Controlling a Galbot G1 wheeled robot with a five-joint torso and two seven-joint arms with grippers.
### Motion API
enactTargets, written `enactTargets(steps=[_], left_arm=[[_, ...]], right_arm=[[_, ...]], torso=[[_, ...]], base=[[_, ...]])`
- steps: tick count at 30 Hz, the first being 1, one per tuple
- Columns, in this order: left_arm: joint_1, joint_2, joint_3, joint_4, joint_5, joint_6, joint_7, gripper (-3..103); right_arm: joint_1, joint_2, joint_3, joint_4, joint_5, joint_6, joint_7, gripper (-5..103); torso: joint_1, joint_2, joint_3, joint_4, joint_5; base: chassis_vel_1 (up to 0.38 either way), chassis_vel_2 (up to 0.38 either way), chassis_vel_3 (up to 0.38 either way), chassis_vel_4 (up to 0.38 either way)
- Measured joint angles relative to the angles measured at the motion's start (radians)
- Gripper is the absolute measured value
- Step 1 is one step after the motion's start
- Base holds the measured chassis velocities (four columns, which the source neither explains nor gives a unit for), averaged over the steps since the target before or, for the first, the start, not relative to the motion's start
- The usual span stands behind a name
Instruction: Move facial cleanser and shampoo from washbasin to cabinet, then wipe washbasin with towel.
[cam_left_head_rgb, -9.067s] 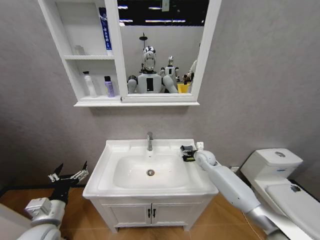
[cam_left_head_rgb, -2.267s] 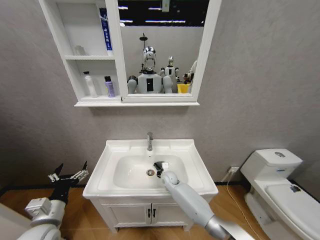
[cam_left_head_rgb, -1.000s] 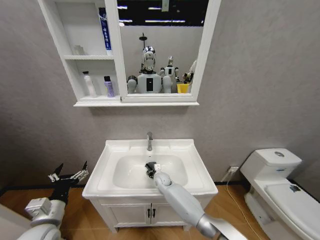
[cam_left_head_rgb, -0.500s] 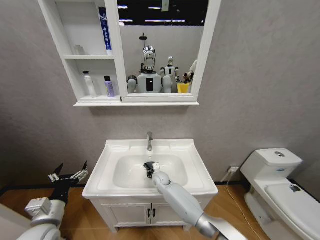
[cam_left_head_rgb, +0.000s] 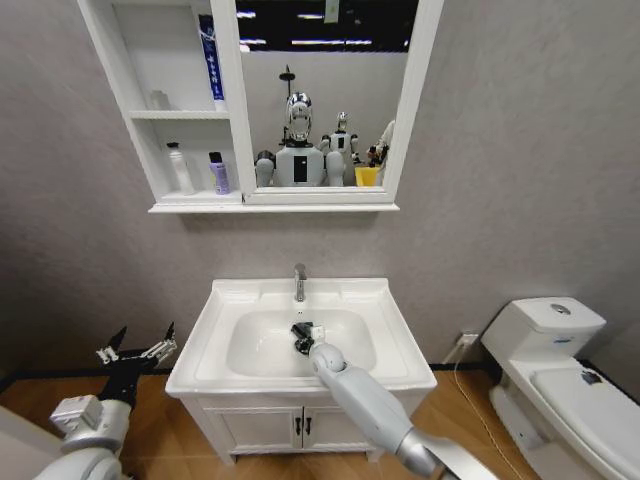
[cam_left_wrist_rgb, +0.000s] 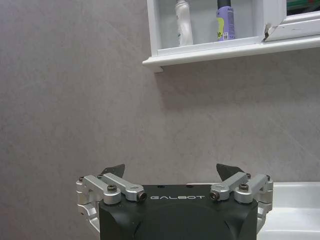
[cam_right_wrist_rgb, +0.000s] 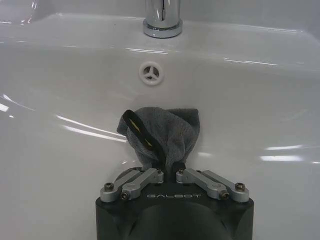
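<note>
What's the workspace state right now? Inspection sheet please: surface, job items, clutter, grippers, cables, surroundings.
Surface: washbasin rim bare.
Job's things: facial cleanser and shampoo upright on the cabinet bottom shelf; towel against the bowl, below the tap.
Clutter: blue-and-white tube on top shelf.
Grippers: right gripper shut on towel inside the bowl; left gripper open, parked low beside the basin.
Cables: one by the wall socket.
Surroundings: toilet, grey wall.

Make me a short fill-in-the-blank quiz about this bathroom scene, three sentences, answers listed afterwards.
1. The right gripper is shut on the ____ inside the washbasin.
2. The facial cleanser and shampoo stand on the cabinet's ____ shelf.
3. The left gripper, parked low beside the washbasin, has its fingers ____.

Missing words: towel; bottom; open
</note>
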Motion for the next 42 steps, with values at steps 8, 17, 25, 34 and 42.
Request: enactTargets(steps=[8, 17, 25, 34, 42], left_arm=[[0.0, 0.0, 0.0, 0.0, 0.0, 0.0, 0.0, 100], [0.0, 0.0, 0.0, 0.0, 0.0, 0.0, 0.0, 100], [0.0, 0.0, 0.0, 0.0, 0.0, 0.0, 0.0, 100], [0.0, 0.0, 0.0, 0.0, 0.0, 0.0, 0.0, 100], [0.0, 0.0, 0.0, 0.0, 0.0, 0.0, 0.0, 100]], right_arm=[[-0.025, -0.036, 0.008, 0.051, 0.031, -0.013, 0.014, 6], [-0.012, -0.004, 0.006, 0.014, 0.045, -0.015, 0.014, 6], [0.006, 0.059, -0.016, -0.045, 0.033, -0.004, 0.003, 6], [0.018, 0.11, -0.022, -0.082, 0.022, 0.008, -0.004, 6], [-0.005, 0.065, -0.014, -0.034, 0.032, -0.008, 0.031, 6]], torso=[[0.0, 0.0, 0.0, -0.0002, 0.0], [0.0, 0.0, 0.0, 0.0, -0.0002], [0.0, 0.0, 0.0, -0.0001, -0.0003], [0.0, 0.0, 0.0, 0.0, -0.0003], [0.0, 0.0, 0.0, 0.0001, 0.0]], base=[[0.0, 0.0, 0.0, 0.0], [0.0, 0.0, 0.0, 0.0], [0.0, 0.0, 0.0, 0.0], [0.0, 0.0, 0.0, 0.0], [0.0, 0.0, 0.0, 0.0]])
